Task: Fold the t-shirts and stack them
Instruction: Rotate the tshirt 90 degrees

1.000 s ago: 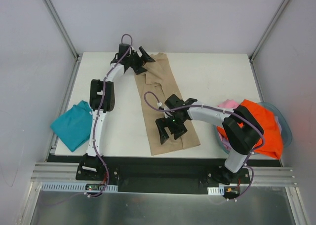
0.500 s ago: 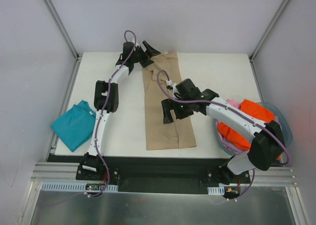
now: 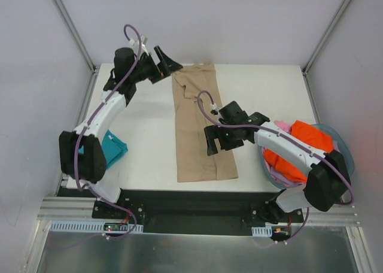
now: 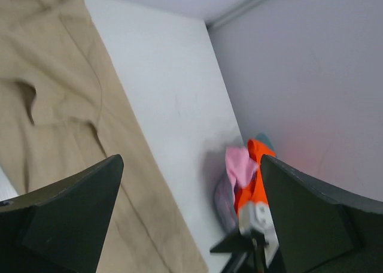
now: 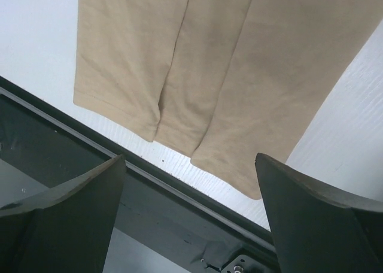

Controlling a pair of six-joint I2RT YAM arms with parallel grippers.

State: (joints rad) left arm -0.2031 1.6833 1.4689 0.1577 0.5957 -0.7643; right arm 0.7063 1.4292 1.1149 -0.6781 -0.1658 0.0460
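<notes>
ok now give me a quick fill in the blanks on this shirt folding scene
The left claw and the right claw are both ___. The orange shirt sits in the ___ at the table's right edge. The shirt half hidden behind the left arm is ___ in colour.
Missing words: open; basket; teal.

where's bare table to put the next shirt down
Bare table lies between the teal shirt and the tan shirt, and far right, beyond the right gripper. It is crowded near right, by the basket.
</notes>
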